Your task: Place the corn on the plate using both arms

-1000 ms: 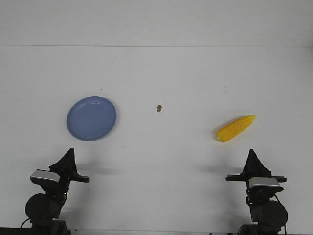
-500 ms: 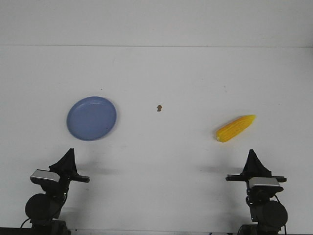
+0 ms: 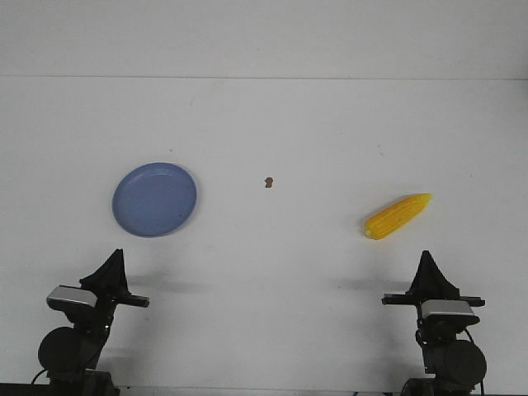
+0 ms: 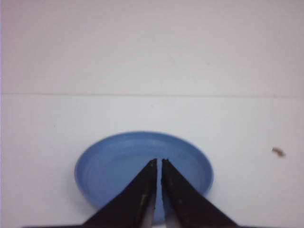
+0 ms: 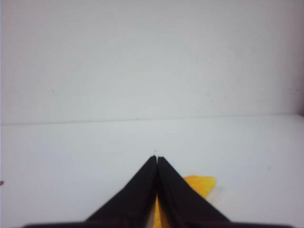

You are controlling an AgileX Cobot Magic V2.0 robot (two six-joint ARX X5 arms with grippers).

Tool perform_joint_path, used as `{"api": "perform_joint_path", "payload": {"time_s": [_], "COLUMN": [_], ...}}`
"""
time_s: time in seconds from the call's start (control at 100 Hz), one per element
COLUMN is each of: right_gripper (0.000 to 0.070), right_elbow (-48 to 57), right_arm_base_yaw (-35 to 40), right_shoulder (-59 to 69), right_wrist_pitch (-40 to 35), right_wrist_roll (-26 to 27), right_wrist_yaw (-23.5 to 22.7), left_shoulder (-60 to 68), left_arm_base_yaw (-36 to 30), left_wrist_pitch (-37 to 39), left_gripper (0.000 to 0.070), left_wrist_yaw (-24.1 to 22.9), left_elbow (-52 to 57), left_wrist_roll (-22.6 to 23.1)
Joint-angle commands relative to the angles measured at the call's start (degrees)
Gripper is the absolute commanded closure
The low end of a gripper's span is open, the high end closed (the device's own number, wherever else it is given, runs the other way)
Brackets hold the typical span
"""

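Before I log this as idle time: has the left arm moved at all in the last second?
Yes, slightly. In the front view the left gripper and its arm shifted a hair to the left; the plate stayed put.

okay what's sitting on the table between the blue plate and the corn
Only a small brown speck, roughly midway between the plate and the corn; the rest is bare white table. The front view shows it.

A flat, matte white table [image 3: 272, 124] fills the view. At its far edge rises a plain white wall [image 3: 264, 37]. Light is even, with faint soft shadows near the front edge.
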Motion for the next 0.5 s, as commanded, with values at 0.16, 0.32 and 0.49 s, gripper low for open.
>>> {"api": "perform_joint_path", "payload": {"time_s": [0.16,0.32,0.49], "right_gripper": [0.0691,0.0691,0.0691], "right_elbow": [8.15,16.48,26.8], "right_arm_base_yaw": [0.07,0.04,0.04], "right_shoulder": [0.61,4.39,12.41], "right_wrist_pitch": [-9.05,-19.08,-30.03], "right_wrist_roll": [0.72,1.09,1.75], "right_wrist_yaw": [-0.07,-0.09,-0.09], "left_shoulder": [6.14,15.43,27.34], "left_arm_base_yaw": [0.02,0.02,0.02], "left_wrist_pitch": [-5.97,-14.47,-26.45], "left_gripper": [0.0685,0.0685,0.0685], "left_wrist_yaw": [-2.01,-2.01,-2.01], "left_elbow": [10.78,20.7,33.83], "left_wrist_roll": [-3.28,-3.28,-3.23]}}
